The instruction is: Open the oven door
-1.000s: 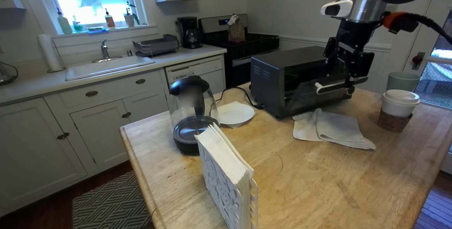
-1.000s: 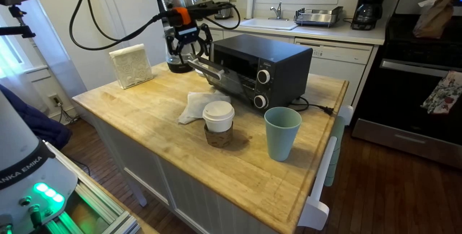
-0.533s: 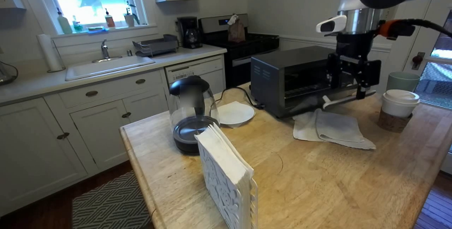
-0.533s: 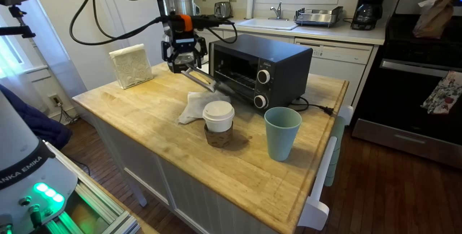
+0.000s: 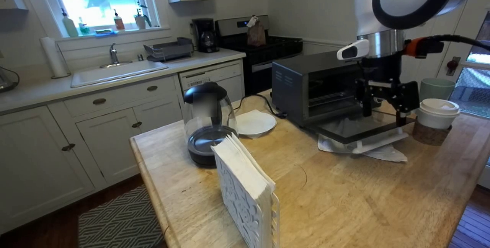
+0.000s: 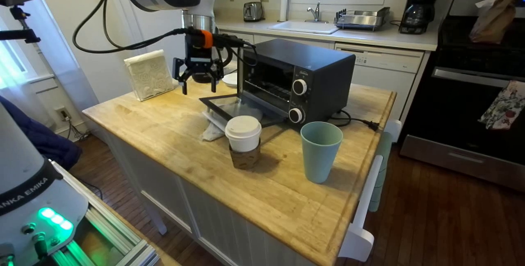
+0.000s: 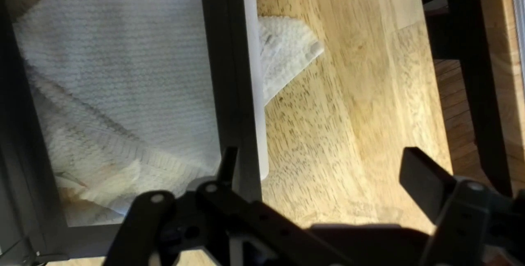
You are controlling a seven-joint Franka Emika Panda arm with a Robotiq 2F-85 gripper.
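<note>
The oven door (image 5: 350,139) is down, lying nearly flat in front of the black toaster oven (image 5: 325,68); it also shows in an exterior view (image 6: 217,108). Its dark frame and clear glass lie over a white cloth, which shows through the glass in the wrist view (image 7: 231,85). The white handle bar (image 5: 381,143) is along the door's outer edge, also in the wrist view (image 7: 258,93). My gripper (image 6: 199,90) is open and empty above the door's outer edge. In the wrist view its fingers (image 7: 322,167) are wide apart, one over the door frame, one beyond it.
A lidded paper cup (image 6: 243,132) stands close beside the door; I cannot tell if they touch. A green cup (image 6: 321,151) stands near the table's edge. A glass kettle (image 5: 208,125), a white plate (image 5: 255,122) and a napkin holder (image 5: 245,186) stand on the table.
The oven door has swung down from partly open to nearly flat. My gripper moved down and outward from the oven, and now is off the handle. The paper cup shifted slightly.
</note>
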